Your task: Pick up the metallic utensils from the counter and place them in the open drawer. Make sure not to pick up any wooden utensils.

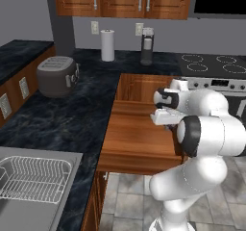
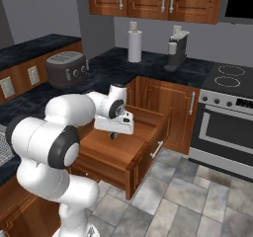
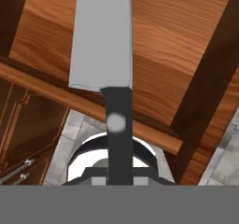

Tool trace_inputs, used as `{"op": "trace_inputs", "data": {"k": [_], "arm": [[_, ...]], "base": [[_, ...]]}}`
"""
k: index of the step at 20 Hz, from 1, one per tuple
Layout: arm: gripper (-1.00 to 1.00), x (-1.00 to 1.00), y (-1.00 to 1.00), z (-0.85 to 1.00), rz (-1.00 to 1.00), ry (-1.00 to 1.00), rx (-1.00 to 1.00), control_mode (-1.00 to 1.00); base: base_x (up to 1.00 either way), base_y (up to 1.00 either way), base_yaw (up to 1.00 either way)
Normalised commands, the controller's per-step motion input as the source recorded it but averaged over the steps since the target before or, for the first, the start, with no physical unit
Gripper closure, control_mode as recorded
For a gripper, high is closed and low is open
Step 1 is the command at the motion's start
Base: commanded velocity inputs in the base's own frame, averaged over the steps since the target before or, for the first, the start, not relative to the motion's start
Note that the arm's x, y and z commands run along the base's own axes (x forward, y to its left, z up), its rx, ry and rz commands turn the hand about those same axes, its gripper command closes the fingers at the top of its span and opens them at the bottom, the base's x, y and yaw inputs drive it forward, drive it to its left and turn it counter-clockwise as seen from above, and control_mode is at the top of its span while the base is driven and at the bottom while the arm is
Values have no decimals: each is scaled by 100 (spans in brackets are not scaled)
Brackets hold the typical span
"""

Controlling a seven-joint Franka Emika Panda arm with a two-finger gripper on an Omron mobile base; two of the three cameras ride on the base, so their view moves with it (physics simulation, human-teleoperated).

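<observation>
A grey metal piece was held over the open drawer.

The open drawer [image 2: 148, 132] was pulled out from under the counter [image 1: 72, 119], and only bare wood was seen on its flat bottom where it showed. The gripper [image 2: 114, 135] was hung low above the drawer. In the hand view, the metallic utensil [image 3: 100, 36], with a flat grey blade and a dark handle, was clamped between the nearly closed fingers and was pointed out over the drawer's wood.
</observation>
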Motion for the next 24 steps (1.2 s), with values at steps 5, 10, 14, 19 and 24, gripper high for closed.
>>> {"op": "trace_inputs", "data": {"k": [5, 10, 14, 19, 24], "arm": [[100, 45, -2, -34, 0, 0, 0, -100], [100, 47, -10, -47, 0, 0, 0, -100], [100, 52, -17, -35, 0, 0, 1, -100], [100, 62, -6, -40, 0, 0, 0, -100], [100, 73, 0, -53, 0, 0, 0, -100]], "base": [[0, 0, 0], [0, 0, 0], [0, 0, 0], [0, 0, 0], [0, 0, 0]]}}
